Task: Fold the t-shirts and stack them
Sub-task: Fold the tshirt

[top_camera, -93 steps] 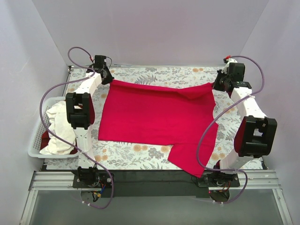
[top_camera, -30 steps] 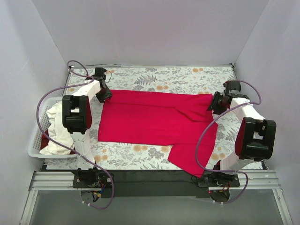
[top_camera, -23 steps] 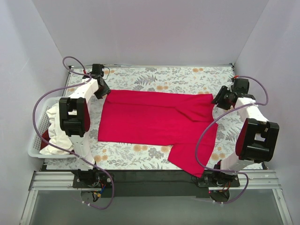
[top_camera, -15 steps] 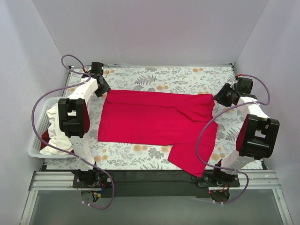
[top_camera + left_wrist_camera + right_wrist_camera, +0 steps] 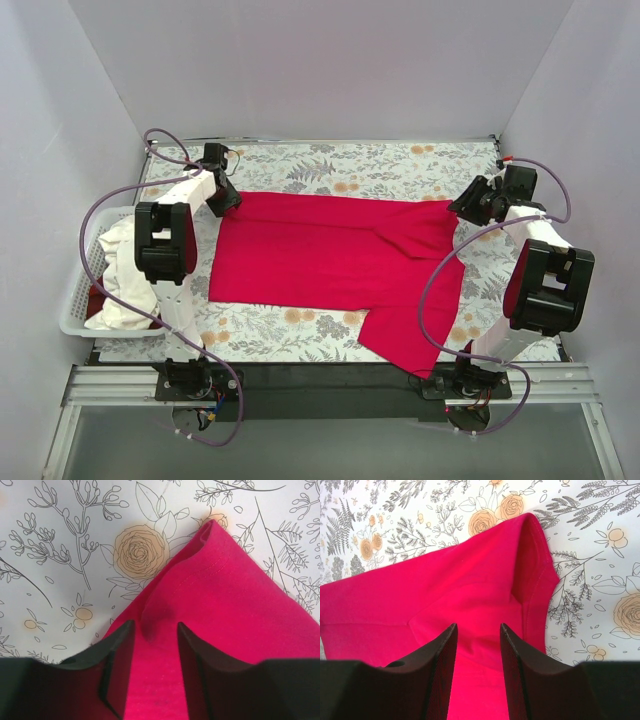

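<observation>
**A:** What do we lose from above?

**B:** A close view of the fingertips. The left hand (image 5: 228,205) sits at the far left corner of the red t-shirt (image 5: 330,255) and the right hand (image 5: 465,210) at its far right corner. From overhead, the right hand's tips show, but only small.

**A:** And our wrist cameras?

**B:** They show us the tips. The left hand's fingers (image 5: 117,660) stand apart with a low ridge of red cloth between them, pinching nothing. The right hand's fingers are parted too, over a folded corner with a stitched hem, and they grip nothing.

**A:** But those views cut the shirt off.

**B:** Yes, we see it whole only from overhead. It lies spread flat in the middle of the counter (image 5: 300,378), on the floral cloth (image 5: 380,165). Its far edge is folded over, and one part reaches toward the near right.

**A:** The basket (image 5: 72,300)?

**B:** It shows overhead only, at the counter's left side. A white t-shirt (image 5: 125,265) is heaped in it, partly behind the left arm. A scrap of red (image 5: 97,295) shows beneath it, and we cannot tell what that is.
</observation>
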`<action>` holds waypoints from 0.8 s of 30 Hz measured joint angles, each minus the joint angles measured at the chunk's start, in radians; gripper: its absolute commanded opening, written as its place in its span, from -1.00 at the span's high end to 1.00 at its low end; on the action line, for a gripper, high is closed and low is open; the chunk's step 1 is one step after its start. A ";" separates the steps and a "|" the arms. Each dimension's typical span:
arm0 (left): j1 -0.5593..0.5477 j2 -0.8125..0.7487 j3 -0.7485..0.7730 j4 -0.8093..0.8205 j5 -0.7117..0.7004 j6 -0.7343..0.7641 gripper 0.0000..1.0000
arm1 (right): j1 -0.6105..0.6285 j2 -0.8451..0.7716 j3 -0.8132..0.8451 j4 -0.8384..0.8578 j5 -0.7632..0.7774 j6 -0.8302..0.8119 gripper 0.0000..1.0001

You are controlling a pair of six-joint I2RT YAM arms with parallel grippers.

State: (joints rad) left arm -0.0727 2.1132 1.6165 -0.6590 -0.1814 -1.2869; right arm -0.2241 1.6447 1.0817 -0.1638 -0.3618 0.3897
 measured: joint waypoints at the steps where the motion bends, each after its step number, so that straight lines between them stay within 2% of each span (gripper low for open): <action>1: -0.002 0.003 0.000 0.000 -0.001 -0.002 0.34 | 0.000 0.000 0.000 0.002 -0.002 0.000 0.09; 4: -0.003 0.005 0.000 0.000 -0.006 -0.004 0.40 | 0.000 0.000 0.000 0.005 -0.008 -0.001 0.09; 8: -0.004 0.006 0.001 -0.011 -0.029 -0.004 0.73 | 0.000 0.000 -0.006 0.010 -0.008 -0.004 0.09; 13: -0.013 0.006 0.024 -0.046 -0.073 0.008 0.80 | 0.000 0.000 -0.021 0.009 -0.008 -0.005 0.09; 16: -0.029 0.006 0.061 -0.069 -0.113 0.022 0.67 | 0.000 0.000 -0.026 0.010 -0.008 -0.005 0.09; 17: -0.036 0.006 0.074 -0.079 -0.129 0.027 0.50 | 0.000 0.000 -0.026 0.009 -0.008 -0.007 0.09; 21: -0.065 0.006 0.109 -0.115 -0.197 0.045 0.09 | 0.000 0.000 -0.026 0.010 -0.008 -0.013 0.10; 24: -0.084 0.006 0.113 -0.148 -0.243 0.051 0.02 | 0.000 0.000 -0.026 0.010 -0.007 -0.020 0.10</action>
State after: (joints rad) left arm -0.1562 2.1197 1.7290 -0.8070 -0.4248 -1.2362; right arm -0.2241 1.6447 1.0554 -0.1543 -0.3691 0.3698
